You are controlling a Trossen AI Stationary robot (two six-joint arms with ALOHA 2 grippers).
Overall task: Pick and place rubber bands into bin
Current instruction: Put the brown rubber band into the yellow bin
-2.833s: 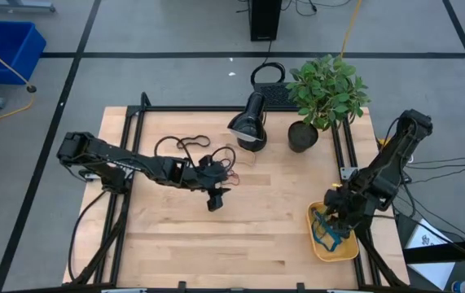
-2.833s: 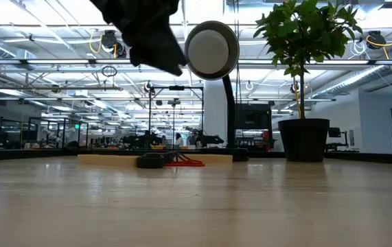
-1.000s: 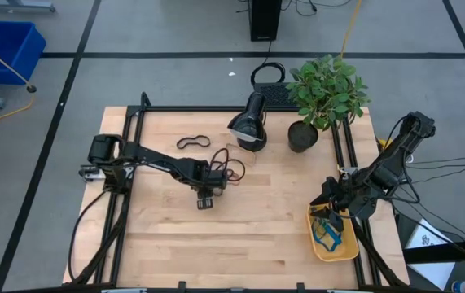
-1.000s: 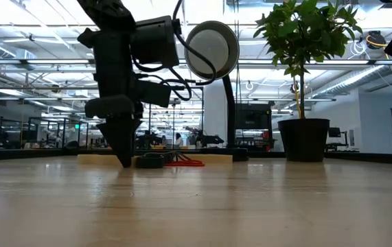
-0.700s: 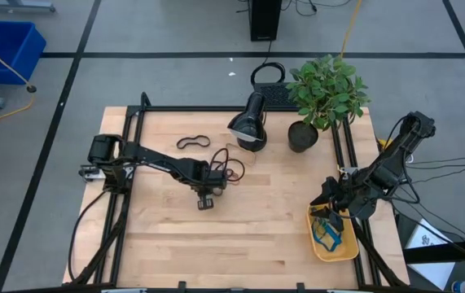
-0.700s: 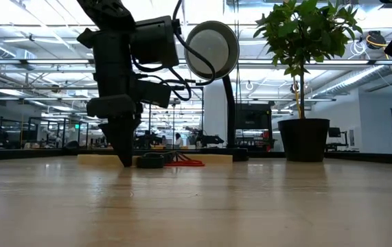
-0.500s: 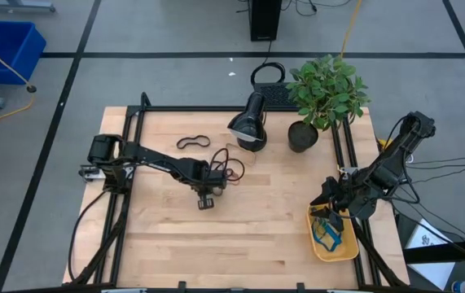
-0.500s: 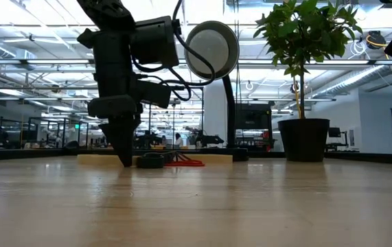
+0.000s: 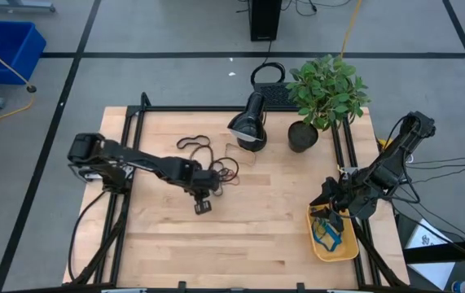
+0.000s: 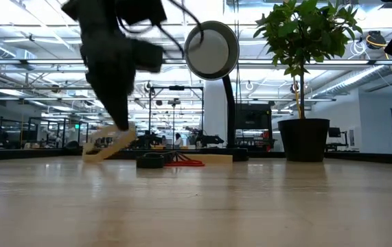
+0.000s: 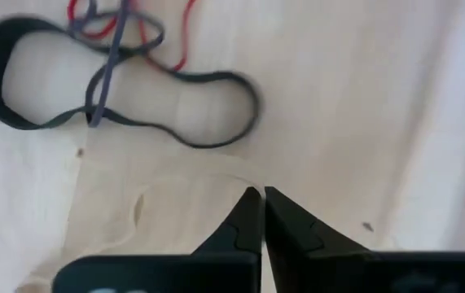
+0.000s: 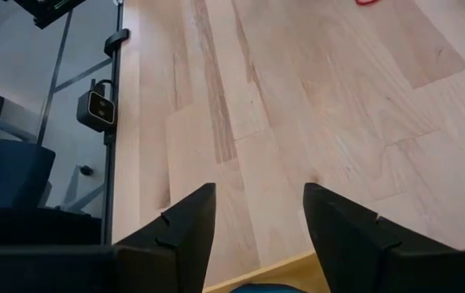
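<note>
You are at the pick step. Your left pincer (image 11: 262,199) is closed tip to tip near the middle of the tabletop (image 9: 256,232). From table height it looks to have a tan rubber band (image 10: 110,145) by one end, that end tilted up off the wood (the wrist view shows only a faint pale loop running to the fingertips, so treat the grip as likely, not certain). The other loose rubber bands (image 9: 216,167), black, red and bluish, lie tangled just beyond the pincer.

The bin (image 9: 348,254) sits at the right front corner, well apart from the pile, with a few blue and green bands already in it. Your right pincer (image 12: 256,195) hangs above the bin's far end with its jaws apart and nothing between them.

Next, I judge, you need a clean lift to confirm that the tan band comes away alone. Then comes a long carry across to the bin, or a handover to the waiting right arm.
</note>
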